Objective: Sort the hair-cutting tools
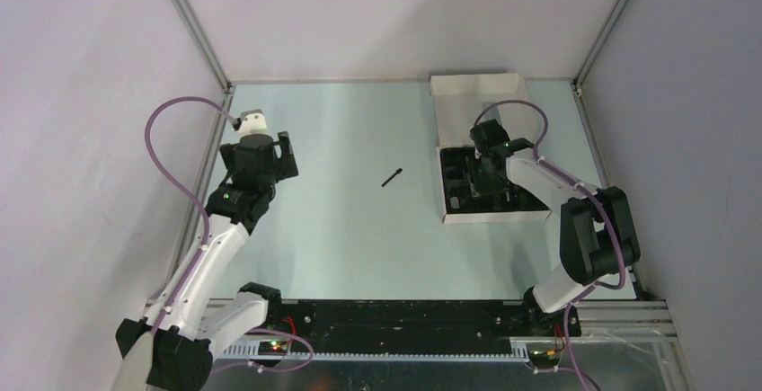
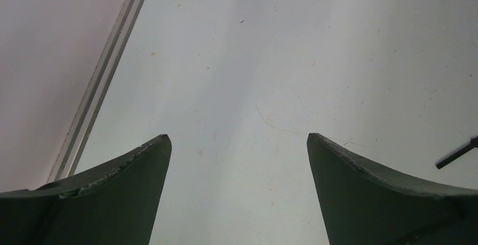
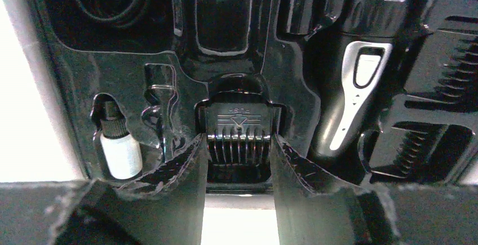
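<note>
My right gripper (image 3: 237,139) is down in the black tray (image 3: 127,59) of the white box (image 1: 476,87) at the right of the top view, its jaws closed against both sides of a comb attachment (image 3: 237,115). The clipper (image 3: 355,87) lies just right of the comb. My left gripper (image 2: 237,139) hangs wide open and empty at the left, and the stick-brush (image 1: 391,178) lies mid-table.

Glossy blk plastic tray (image 3: 135,59), ribbed plastic comb attachment (image 3: 238,139), silver-trimmed clipper (image 3: 345,104), matt white cardboard box (image 1: 476,94)
</note>
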